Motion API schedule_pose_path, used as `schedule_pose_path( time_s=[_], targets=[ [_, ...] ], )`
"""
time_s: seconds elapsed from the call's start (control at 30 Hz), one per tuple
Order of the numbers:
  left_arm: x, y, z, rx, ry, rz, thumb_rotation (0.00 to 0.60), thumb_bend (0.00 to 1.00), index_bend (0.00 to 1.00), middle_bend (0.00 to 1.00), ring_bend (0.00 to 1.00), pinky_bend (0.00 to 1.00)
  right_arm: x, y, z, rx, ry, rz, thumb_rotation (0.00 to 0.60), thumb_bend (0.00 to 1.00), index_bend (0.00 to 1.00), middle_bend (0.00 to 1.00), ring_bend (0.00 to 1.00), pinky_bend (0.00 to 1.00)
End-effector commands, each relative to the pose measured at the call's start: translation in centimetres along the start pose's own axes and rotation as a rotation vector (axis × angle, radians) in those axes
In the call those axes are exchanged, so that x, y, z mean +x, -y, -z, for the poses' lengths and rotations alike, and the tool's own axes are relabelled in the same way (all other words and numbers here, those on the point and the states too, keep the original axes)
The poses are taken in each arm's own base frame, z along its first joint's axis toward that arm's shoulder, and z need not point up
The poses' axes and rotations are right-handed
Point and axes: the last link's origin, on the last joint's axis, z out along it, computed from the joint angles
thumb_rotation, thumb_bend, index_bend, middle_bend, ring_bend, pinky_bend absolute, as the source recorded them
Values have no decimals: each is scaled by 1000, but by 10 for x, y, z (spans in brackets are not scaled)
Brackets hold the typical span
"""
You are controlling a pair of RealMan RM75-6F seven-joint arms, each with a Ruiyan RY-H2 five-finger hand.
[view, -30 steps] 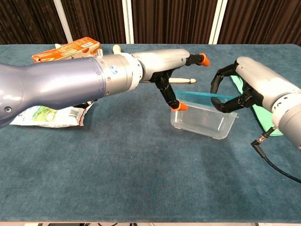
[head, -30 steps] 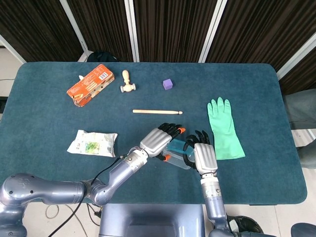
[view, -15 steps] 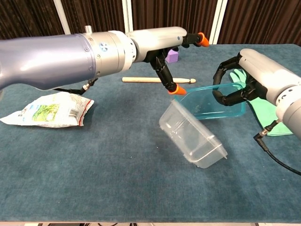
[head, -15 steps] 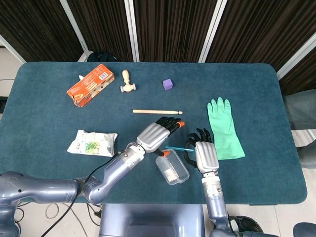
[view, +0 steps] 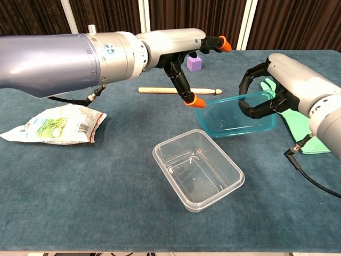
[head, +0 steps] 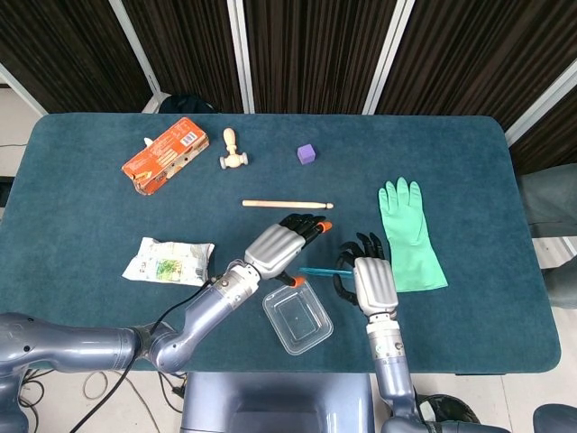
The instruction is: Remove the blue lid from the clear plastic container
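Writing on orange box [head: 165,155] and on snack packet [head: 169,261] too small to read. Left hand [head: 278,250] empty, fingers spread wide, hovering at 11 o'clock of clear plastic container [head: 297,319]. Container upright, open-topped, alone on cloth near table [head: 81,198] front edge, free room all round it. Blue lid [view: 237,115] off container, lifted, clamped in right hand [view: 273,90] by curled fingers on its right rim; lid at 1 o'clock of container, apart from it. Head view shows lid only as thin blue edge-on sliver; chest view shows its full tinted face. Head view alone shows wooden peg [head: 232,152]. Wooden stick [head: 287,204], purple cube [head: 306,153] at 12 o'clock; green glove [head: 408,234] at 2 o'clock, just beside right hand.
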Motion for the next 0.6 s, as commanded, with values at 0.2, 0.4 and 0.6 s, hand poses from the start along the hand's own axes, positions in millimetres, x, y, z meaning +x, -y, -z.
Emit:
schedule_pose_path(
  time_s=[0.2, 0.4, 0.6],
  targets=[
    [12, 14, 11, 33, -33, 13, 600, 158, 0, 0, 0, 77, 19, -9, -22, -15, -74, 38, 600, 568, 688, 328, 124, 41],
    [28, 31, 29, 66, -78, 35, 600, 158, 0, 0, 0, 77, 45, -33, -35, -63, -134, 72, 600, 569, 688, 328, 124, 41],
    [43, 50, 50, 104, -116, 50, 600, 158, 0, 0, 0, 77, 59, -60, -35, -110, -149, 117, 600, 569, 688, 328, 124, 41]
  ],
)
